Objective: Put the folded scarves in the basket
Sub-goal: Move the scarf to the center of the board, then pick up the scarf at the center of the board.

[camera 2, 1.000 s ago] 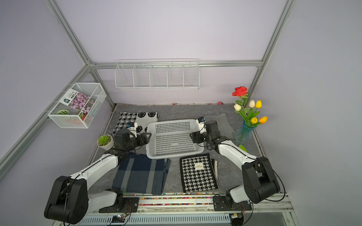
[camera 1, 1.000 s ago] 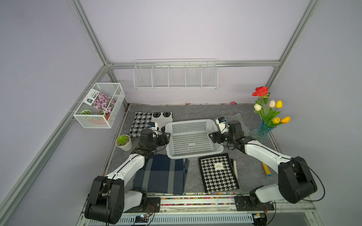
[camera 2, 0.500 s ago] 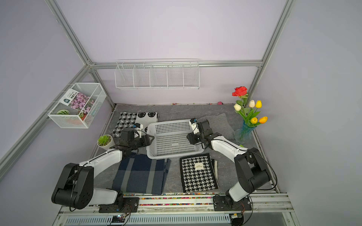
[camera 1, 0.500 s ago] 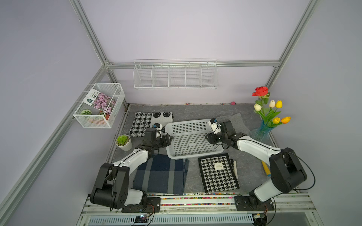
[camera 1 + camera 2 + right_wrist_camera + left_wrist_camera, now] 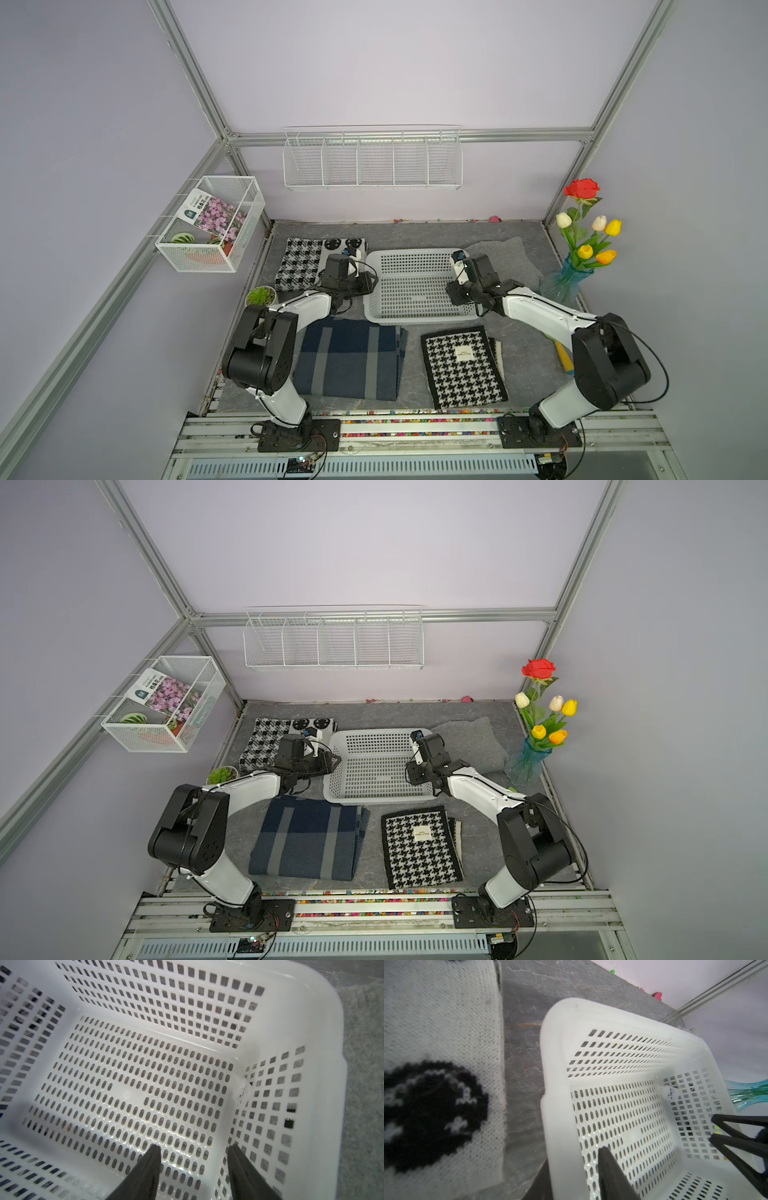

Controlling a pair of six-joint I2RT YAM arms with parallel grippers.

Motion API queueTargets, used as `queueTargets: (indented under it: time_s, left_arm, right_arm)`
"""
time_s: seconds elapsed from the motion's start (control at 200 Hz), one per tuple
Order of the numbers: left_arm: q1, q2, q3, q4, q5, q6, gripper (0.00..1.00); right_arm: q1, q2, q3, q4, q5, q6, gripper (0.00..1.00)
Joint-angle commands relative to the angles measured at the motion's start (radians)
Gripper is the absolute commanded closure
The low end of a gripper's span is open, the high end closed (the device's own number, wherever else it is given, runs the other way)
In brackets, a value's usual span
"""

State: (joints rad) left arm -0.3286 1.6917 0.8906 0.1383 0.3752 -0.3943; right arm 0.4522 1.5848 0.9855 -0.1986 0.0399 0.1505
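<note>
Basket [image 5: 415,286]: whitish perforated plastic, stood mid-desk [image 5: 419,232], nearer the back edge. Its slotted floor lay bare in both wrist views.
Folded scarves: all three lay flat on the desk, outside the basket.
Navy plaid scarf [image 5: 349,359]: lay toward the front-left corner, just in front of the basket's front-left corner, with one edge under the left arm.
Houndstooth scarf [image 5: 463,370]: carried a small label and lay by the front edge, right of centre, near the basket's front rim but apart from it.
Black-and-white scarf [image 5: 299,264]: lay at the back-left corner, beside the basket's left rim, with a strip of bare desk between them.
Left gripper [image 5: 574,1156]: straddled the basket's left wall, one finger [image 5: 610,1172] inside and the other outside under the rim. Whether it was pinching the wall could not be told.
Right gripper [image 5: 194,1147]: unclenched, with both fingers inside the basket by its right wall. Only the slotted floor showed between them.
Grey cloth [image 5: 503,257]: lay toward the back-right corner, just beside the basket's right rim.
Vase [image 5: 565,282]: blue glass, stood at the right edge and held a red rose and tulips.
Succulent pot [image 5: 261,296]: stood at the left edge, beside the left arm.
Wire-mesh box [image 5: 195,259]: hung on the left frame rail with a flower booklet inside.
Wire rack [image 5: 372,166]: was fixed to the back wall above the desk.
</note>
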Motion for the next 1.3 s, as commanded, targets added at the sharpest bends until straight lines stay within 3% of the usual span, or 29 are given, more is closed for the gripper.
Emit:
queueTargets:
  time_s: [0.0, 0.215, 0.42, 0.665, 0.8, 0.94, 1.164, 1.294]
  left_arm:
    - [-0.008, 0.025, -0.012, -0.034, -0.031, 0.03, 0.56]
    - [-0.009, -0.093, -0.054, -0.042, -0.089, 0.018, 0.41]
    - [-0.009, -0.243, -0.086, -0.137, -0.164, 0.003, 0.35]
    - [-0.009, -0.41, -0.152, -0.19, -0.192, -0.03, 0.34]
    - [-0.01, -0.479, -0.204, -0.193, -0.205, -0.042, 0.34]
    - [-0.009, -0.505, -0.231, -0.194, -0.212, -0.035, 0.33]
    - [-0.009, -0.505, -0.232, -0.182, -0.189, -0.009, 0.32]
    - [-0.009, -0.512, -0.249, -0.174, -0.195, -0.008, 0.32]
  right_arm:
    - [0.003, 0.01, -0.01, -0.041, 0.003, 0.029, 0.42]
    - [0.073, -0.053, -0.007, -0.044, -0.022, 0.038, 0.33]
    - [0.177, -0.252, -0.033, -0.093, -0.015, 0.137, 0.27]
    - [0.462, -0.37, -0.078, -0.228, 0.021, 0.239, 0.21]
    - [0.632, -0.316, -0.12, -0.159, 0.081, 0.285, 0.16]
    - [0.707, -0.175, -0.117, -0.073, 0.091, 0.324, 0.16]
    - [0.718, 0.049, -0.115, 0.108, 0.082, 0.395, 0.15]
    - [0.72, 0.161, -0.041, 0.107, 0.077, 0.414, 0.15]
